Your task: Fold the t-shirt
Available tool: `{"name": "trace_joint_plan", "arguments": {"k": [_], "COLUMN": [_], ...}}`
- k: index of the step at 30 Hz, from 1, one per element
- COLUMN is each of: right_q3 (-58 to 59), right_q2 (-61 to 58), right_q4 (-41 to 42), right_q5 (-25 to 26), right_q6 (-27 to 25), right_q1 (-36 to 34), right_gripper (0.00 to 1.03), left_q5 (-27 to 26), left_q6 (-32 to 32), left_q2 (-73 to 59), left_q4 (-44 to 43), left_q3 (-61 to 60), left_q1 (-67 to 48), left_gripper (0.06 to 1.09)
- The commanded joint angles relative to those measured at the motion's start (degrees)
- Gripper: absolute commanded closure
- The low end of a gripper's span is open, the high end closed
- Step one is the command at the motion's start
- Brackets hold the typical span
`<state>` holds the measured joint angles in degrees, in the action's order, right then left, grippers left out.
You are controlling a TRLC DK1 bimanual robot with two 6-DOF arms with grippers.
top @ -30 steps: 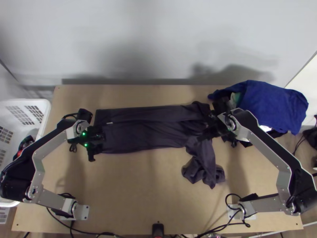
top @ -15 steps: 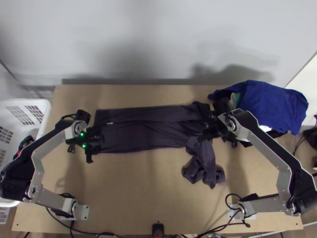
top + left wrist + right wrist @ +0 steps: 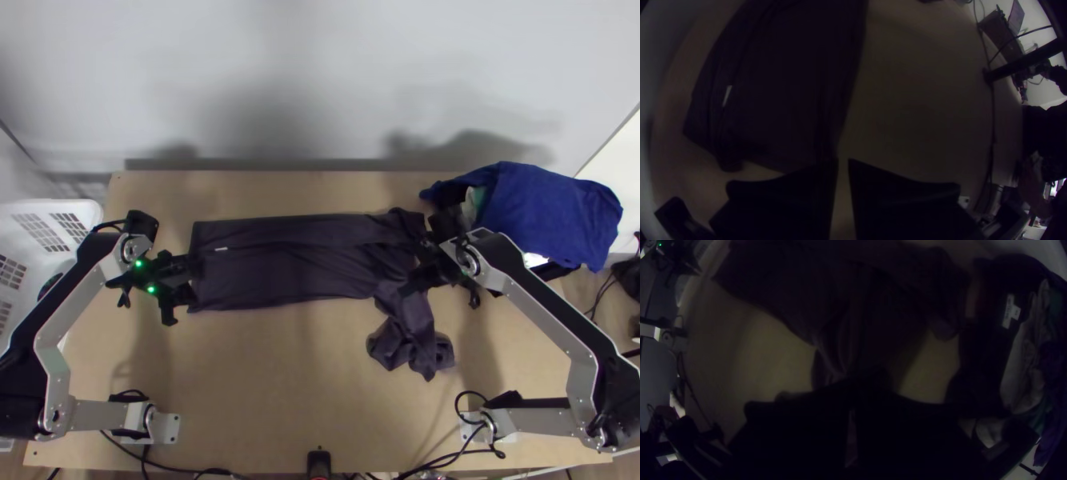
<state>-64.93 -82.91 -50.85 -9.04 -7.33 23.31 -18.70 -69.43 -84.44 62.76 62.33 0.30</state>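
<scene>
One dark t-shirt [image 3: 304, 272] lay as a long, soft strip on one wooden table [image 3: 264, 392]; my left gripper [image 3: 194, 280], slightly parted, held nothing, my right gripper [image 3: 414, 270] pinched its bunched end.

Left claw [image 3: 194, 280], fingers slightly apart, near a dark t-shirt [image 3: 787, 84] with a white tag [image 3: 727, 95]

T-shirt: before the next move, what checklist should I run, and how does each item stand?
1. T-shirt body laid out: ok, a long band, fairly smooth.
2. Tail towards the near edge flat: not ok, bunched.
3. Left gripper free of cloth: ok, bare table shows between its fingers.
4. Right gripper gripping cloth: ok, closed on the bunched end.
5. Blue cloth off the t-shirt: ok, beside it.
</scene>
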Motion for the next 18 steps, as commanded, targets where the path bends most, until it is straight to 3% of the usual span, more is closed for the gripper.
{"name": "trace_joint_plan", "arguments": {"k": [1, 2, 3, 4, 16, 18], "right_q3": [0.24, -0.11, -0.38, -0.64, -1.7, -1.78], "right_q2": [0.3, 0.12, -0.14, -0.41, -0.58, -0.49], "right_q4": [0.4, 0.4, 0.4, 0.49, 0.4, 0.4], "right_q5": [-0.19, -0.19, -0.19, -0.19, -0.19, -0.19], "right_q6": [-0.14, -0.05, -0.05, -0.05, -0.05, -0.05], "right_q1": [0.42, 0.42, 0.51, 0.68, 0.77, 0.77], "right_gripper": [1.0, 1.0, 1.0, 1.0, 1.0, 1.0], "left_q5": [-1.16, -0.99, -0.55, 0.07, 4.46, 4.55], "left_q6": [1.84, 2.1, 2.1, 2.19, 2.1, 2.1], "left_q2": [1.12, 1.04, 0.68, 0.25, -6.0, -6.35], "left_q4": [-1.15, -2.21, -3.52, -5.81, -18.2, -18.99], "left_q3": [-1.68, -2.47, -3.53, -4.67, -7.39, -7.39], "left_q1": [-0.12, -0.91, -1.61, -2.05, -3.28, -3.37], "left_gripper": [0.58, 0.35, 0.25, 0.22, 0.21, 0.28]}}
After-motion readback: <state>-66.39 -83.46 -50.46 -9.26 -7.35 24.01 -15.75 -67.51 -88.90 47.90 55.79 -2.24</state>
